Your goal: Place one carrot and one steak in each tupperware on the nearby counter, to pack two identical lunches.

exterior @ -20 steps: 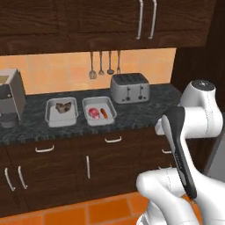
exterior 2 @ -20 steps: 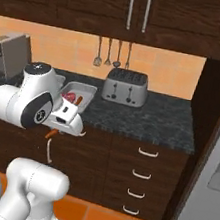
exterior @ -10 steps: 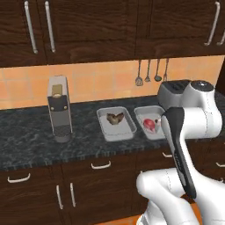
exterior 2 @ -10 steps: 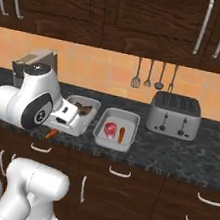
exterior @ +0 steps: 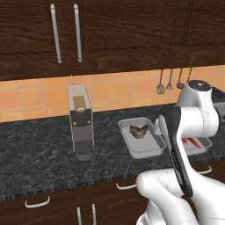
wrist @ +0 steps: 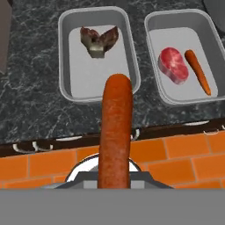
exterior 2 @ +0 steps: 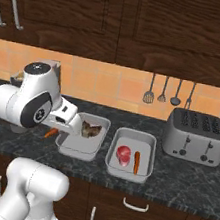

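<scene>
The tool [wrist: 115, 186] is shut tight on a carrot [wrist: 115, 132]. It hangs near the tabletop [wrist: 35, 105] edge, not yet over the left tray [wrist: 66, 52], which has only a brown steak [wrist: 99, 40]. The right tray [wrist: 154, 57] has a pink steak [wrist: 172, 65] and a carrot already. Let go too soon and the carrot could fall to the floor. The right base view shows a toaster [exterior 2: 195, 136]; the left base view shows a coffee machine [exterior: 80, 121].
</scene>
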### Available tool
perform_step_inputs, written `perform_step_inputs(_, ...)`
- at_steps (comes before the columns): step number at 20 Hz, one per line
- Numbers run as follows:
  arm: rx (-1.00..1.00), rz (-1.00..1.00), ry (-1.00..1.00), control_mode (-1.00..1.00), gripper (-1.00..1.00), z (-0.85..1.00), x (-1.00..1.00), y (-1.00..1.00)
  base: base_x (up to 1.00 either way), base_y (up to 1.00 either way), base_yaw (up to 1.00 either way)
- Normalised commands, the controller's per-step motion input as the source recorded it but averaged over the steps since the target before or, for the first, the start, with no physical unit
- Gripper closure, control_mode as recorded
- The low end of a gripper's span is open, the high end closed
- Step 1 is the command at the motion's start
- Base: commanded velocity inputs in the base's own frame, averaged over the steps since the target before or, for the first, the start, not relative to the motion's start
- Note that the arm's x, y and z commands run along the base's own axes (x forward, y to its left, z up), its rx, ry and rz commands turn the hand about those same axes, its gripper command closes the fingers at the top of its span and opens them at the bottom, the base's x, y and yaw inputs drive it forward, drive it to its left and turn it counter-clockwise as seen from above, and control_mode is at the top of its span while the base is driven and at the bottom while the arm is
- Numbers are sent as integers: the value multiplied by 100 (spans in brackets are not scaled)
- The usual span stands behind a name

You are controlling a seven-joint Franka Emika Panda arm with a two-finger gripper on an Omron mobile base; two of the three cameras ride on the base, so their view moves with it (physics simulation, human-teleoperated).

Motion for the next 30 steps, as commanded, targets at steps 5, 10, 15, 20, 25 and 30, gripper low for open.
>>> perform_step_inputs(5,3,1,2,-100,100,-24,71,-1,0,0,0)
perform_step_inputs(10,0,24,23,-100,100,-80,100,-7,0,0,0)
perform_step_inputs(15,-1,35,29,-100,100,-63,92,12,0,0,0)
perform_step_inputs(20,0,46,7,-100,100,-35,47,11,0,0,0)
perform_step_inputs(25,0,11,11,-100,100,-29,18,0,0,0,0)
perform_step_inputs(30,0,0,7,-100,100,-85,1,12,0,0,0)
